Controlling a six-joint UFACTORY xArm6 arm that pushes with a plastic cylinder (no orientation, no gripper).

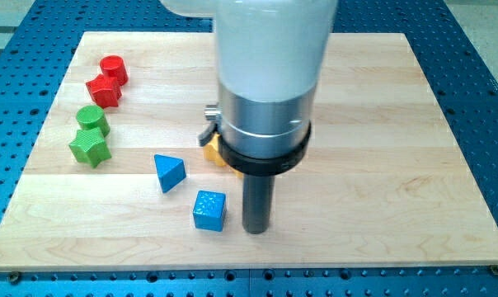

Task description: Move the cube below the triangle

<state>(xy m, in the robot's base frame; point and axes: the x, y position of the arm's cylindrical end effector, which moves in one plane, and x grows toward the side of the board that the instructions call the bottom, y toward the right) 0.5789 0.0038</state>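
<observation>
You had the blue cube [209, 209] sitting low on the wooden board [381, 124], toward the view's bottom, and your tip [256, 230] stood just beside it on the view's right, a sliver of board showing between them as far as the camera could tell. There was no hand to open or close here: the rod was a bare pusher and it held nothing.

The blue triangle [169, 172] lay up and to the view's left of the cube, near it but apart. So the cube was already lower than the triangle, only offset to the view's right.

That cube looked small, rigid and light, with a textured top; on smooth wood it would likely slide easily and spin if you caught it off-centre. Your best contact, by my reading, was the middle of its right-hand face, pushing squarely toward the view's left.

A yellow block [213, 151] peeked out behind the arm, shape hidden. Two red blocks [106, 81] and two green blocks [90, 135] sat well clear at the view's left.
</observation>
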